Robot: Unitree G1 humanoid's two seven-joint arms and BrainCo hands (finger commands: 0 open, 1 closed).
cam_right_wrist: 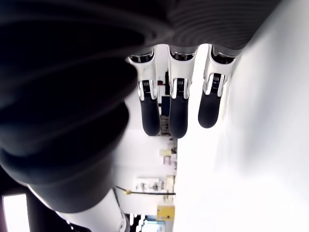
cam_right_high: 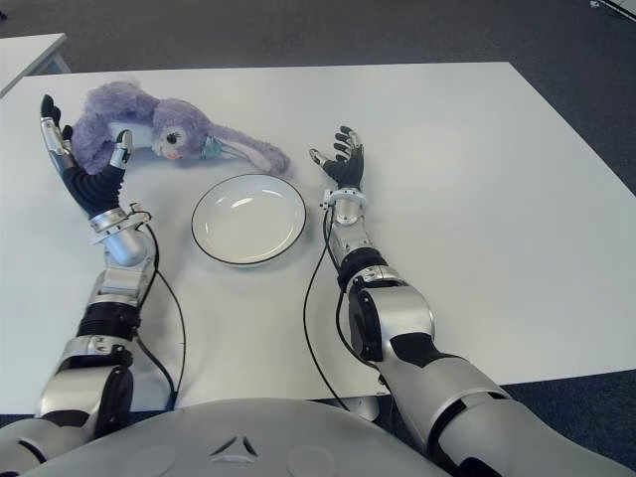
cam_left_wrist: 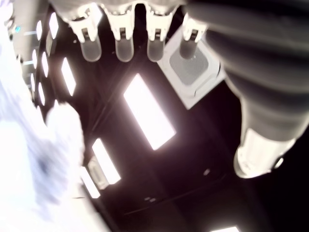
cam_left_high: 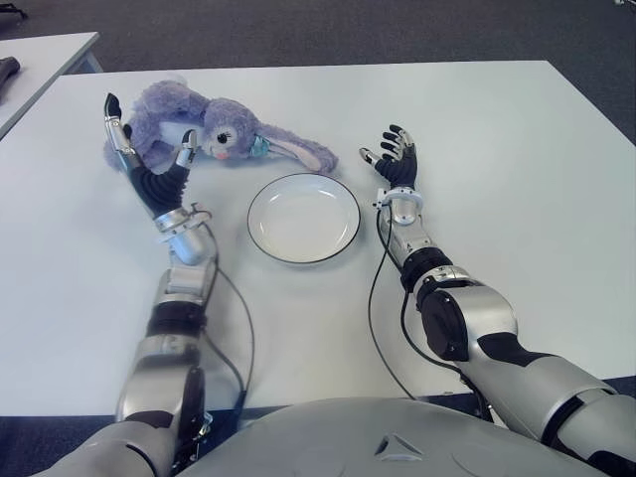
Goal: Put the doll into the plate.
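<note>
On the white surface (cam_left_high: 517, 169), a purple plush rabbit doll (cam_left_high: 214, 134) is seen lying on its side toward the far left, its long ears stretched out to the right until they end just beyond the far rim of the plate (cam_left_high: 303, 218). The plate, white with a dark edge, is set near the middle of the surface with nothing in it, and the doll is not inside it.

The left hand (cam_left_high: 149, 149) is raised at the doll's near-left side, palm turned toward the toy, with its fingers (cam_left_high: 114, 124) extended upward along the doll's left end and its thumb shown against the doll's front near the face. The hand is spread, not closed around the doll; whether the fingertips actually touch the fur cannot be told. In the left wrist view the straight fingers are shown with a pale blur of fur at one edge.

The right hand (cam_left_high: 395, 159) is held just to the right of the plate, fingers loosely spread upward and holding nothing.
</note>
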